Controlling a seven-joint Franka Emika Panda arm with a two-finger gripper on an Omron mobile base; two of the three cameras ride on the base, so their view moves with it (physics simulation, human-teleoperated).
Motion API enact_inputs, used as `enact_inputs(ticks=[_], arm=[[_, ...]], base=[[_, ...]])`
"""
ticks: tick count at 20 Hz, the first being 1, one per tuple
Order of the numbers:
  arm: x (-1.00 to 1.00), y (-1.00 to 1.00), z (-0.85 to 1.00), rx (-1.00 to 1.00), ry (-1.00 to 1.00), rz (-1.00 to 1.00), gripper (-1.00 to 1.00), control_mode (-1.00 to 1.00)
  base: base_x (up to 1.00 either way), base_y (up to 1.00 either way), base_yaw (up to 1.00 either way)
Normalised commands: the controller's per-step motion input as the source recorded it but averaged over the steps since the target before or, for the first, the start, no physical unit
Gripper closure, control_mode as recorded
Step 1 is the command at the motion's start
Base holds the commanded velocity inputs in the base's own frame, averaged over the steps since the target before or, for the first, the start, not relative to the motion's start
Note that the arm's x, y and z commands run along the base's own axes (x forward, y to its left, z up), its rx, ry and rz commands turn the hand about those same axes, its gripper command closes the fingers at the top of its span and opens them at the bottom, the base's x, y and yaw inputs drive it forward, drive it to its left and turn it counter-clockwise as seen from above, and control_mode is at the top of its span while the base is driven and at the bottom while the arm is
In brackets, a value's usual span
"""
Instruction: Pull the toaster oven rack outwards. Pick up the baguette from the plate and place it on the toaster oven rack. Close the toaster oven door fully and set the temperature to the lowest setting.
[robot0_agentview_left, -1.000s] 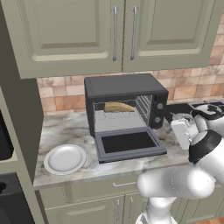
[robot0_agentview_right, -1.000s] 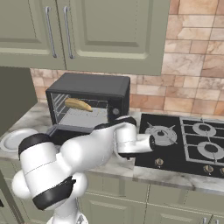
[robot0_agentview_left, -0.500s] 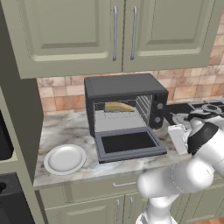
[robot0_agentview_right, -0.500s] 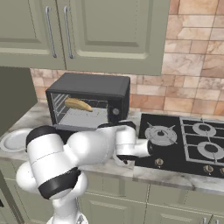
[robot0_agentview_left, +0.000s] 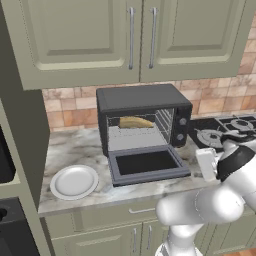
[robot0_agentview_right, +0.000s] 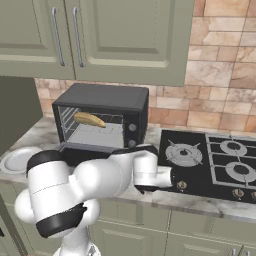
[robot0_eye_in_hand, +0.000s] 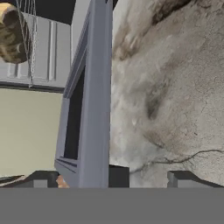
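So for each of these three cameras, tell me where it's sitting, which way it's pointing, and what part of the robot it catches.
Left base view: behind the arm to its left, looking forward and down at the toaster oven, its lowered toaster oven door and the plate; arm at lower right.
Right base view: behind to the right, facing the oven and stove; arm at lower left.
Hand view: on the hand, rolled sideways, looking along the door's edge; open gripper at bottom.
Both base views share the baguette on the rack.

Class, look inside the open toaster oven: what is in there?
Inside the toaster oven the baguette lies on the toaster oven rack. The cavity's rear, behind the bread, cannot be made out.
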Motion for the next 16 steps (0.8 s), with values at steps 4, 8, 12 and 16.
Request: enact_inputs(ticks=[4, 8, 12, 16], arm=[[-0.16, 0.14, 0.07, 0.01, -0.07, 0.02, -1.00, -1.00], [-0.08, 0.10, 0.17, 0.00, -0.07, 0.02, -1.00, -1.00], [0.00, 0.06, 0.17, 0.01, -0.02, 0.01, -1.00, -1.00], [0.00, 0.11, 0.01, 0.00, 0.00, 0.01, -1.00, -1.00]], base=[[0.00, 0.00, 0.00], [0.00, 0.00, 0.00], [0.00, 0.00, 0.00], [0.00, 0.00, 0.00]])
